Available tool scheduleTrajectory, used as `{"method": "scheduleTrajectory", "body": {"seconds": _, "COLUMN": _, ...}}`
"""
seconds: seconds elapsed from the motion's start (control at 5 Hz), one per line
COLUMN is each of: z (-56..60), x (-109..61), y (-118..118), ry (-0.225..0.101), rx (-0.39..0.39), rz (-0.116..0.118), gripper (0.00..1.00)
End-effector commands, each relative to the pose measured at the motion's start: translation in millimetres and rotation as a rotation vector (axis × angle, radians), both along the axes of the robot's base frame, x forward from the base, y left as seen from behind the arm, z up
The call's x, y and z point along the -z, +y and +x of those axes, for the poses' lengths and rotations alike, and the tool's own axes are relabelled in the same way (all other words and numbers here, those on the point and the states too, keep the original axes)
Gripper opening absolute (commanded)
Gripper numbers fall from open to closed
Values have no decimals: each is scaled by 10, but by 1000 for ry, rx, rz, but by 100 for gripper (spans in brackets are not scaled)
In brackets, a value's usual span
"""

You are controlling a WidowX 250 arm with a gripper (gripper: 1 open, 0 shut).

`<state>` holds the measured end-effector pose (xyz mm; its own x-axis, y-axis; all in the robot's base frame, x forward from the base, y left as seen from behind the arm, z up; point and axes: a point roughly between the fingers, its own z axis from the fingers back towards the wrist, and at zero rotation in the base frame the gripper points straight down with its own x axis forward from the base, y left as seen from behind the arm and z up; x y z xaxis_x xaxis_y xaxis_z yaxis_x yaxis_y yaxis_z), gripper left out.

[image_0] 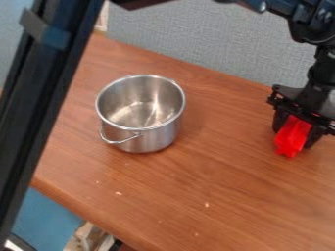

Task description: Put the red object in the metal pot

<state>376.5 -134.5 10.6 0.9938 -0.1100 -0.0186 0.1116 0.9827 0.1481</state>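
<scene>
1. The end effector (303, 123), black and pointed straight down, is seen at the right edge of the view, its jaws clamped on the upper part of the red object (297, 136).
2. The red object is held roughly upright between the jaws, with only its lower portion visible below them; its lower end lies at or just above the table (197, 167), and contact cannot be made out.
3. The metal pot (140, 113) is placed well apart from the red object, to the left, upright on the table and open at the top; its interior is seen to hold nothing.
4. A thin wire loop handle (119, 140) is shown on the pot's near side.
5. A dark upright bar (46, 118), out of focus, is seen across the left of the foreground.
</scene>
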Motion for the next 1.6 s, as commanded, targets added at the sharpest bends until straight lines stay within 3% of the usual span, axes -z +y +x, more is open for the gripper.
{"method": "scheduleTrajectory", "body": {"seconds": 0.0, "z": -470, "x": 416, "y": 242, "ry": 204, "rx": -35, "rz": 81, "gripper": 0}}
{"method": "scheduleTrajectory", "body": {"seconds": 1.4, "z": -654, "x": 250, "y": 312, "ry": 217, "rx": -108, "rz": 82, "gripper": 0}}
